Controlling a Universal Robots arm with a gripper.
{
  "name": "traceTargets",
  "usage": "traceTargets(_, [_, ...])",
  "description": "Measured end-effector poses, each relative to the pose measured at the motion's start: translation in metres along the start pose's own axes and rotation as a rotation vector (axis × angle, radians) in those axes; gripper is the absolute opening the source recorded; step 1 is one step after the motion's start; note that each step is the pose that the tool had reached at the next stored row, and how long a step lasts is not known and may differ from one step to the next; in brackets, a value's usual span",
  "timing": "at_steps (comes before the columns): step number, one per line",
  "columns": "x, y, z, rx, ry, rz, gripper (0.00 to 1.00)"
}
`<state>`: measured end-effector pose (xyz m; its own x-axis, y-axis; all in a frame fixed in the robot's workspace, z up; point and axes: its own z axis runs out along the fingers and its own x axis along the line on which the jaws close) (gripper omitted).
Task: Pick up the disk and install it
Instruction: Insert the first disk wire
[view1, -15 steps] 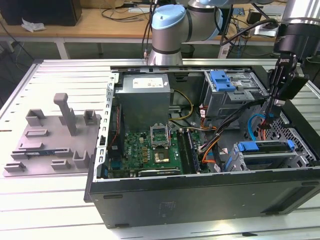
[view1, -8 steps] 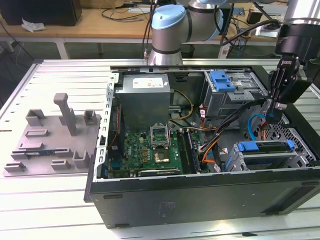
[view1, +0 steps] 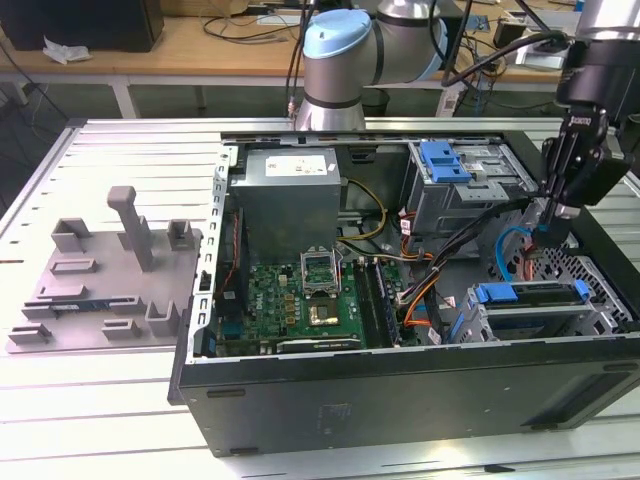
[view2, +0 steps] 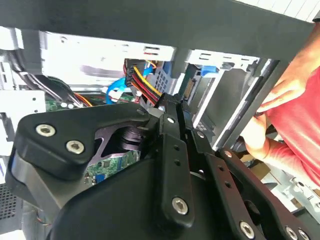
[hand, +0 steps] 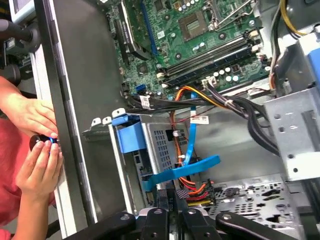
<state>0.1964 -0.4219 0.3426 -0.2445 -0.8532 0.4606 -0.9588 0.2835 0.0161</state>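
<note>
The slotted metal table (view1: 130, 160) carries an open computer case (view1: 400, 405) toward the exterior view's right and a grey moulded fixture (view1: 110, 285) toward its left.

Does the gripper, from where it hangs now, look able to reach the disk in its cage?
Probably yes. The gripper hangs inside the open case, close beside the cage holding the disk, with no cover above. A blue cable and red-yellow wires near it might hinder.

The case (view1: 400, 400) is matt dark metal, the bracket (view1: 445, 160) smooth blue plastic.
</note>
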Motion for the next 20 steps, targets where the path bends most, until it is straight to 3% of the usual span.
traceTargets(3, [0.0103, 0.0002, 0.0054, -0.0001, 0.0, 0.0, 0.17])
traceTargets(5, [0.0223, -0.0005, 0.0115, -0.0001, -0.0004, 0.0, 0.17])
traceTargets(6, [0.0252, -0.0005, 0.0131, -0.0011, -0.0076, -0.003, 0.17])
traceTargets(8, [0.028, -0.0007, 0.0145, -0.0039, -0.0234, -0.007, 0.17])
traceTargets(10, [0.0313, -0.0014, 0.0162, -0.0091, -0.0577, -0.014, 0.17])
traceTargets(11, [0.0323, -0.0017, 0.0168, -0.0101, -0.0666, -0.016, 0.17])
traceTargets(13, [0.0341, -0.0023, 0.0176, -0.0106, -0.0918, -0.021, 0.17])
traceTargets(15, [0.0353, -0.0027, 0.0183, -0.0104, -0.1102, -0.026, 0.17])
traceTargets(20, [0.0389, -0.0039, 0.0201, -0.0088, -0.146, -0.035, 0.17])
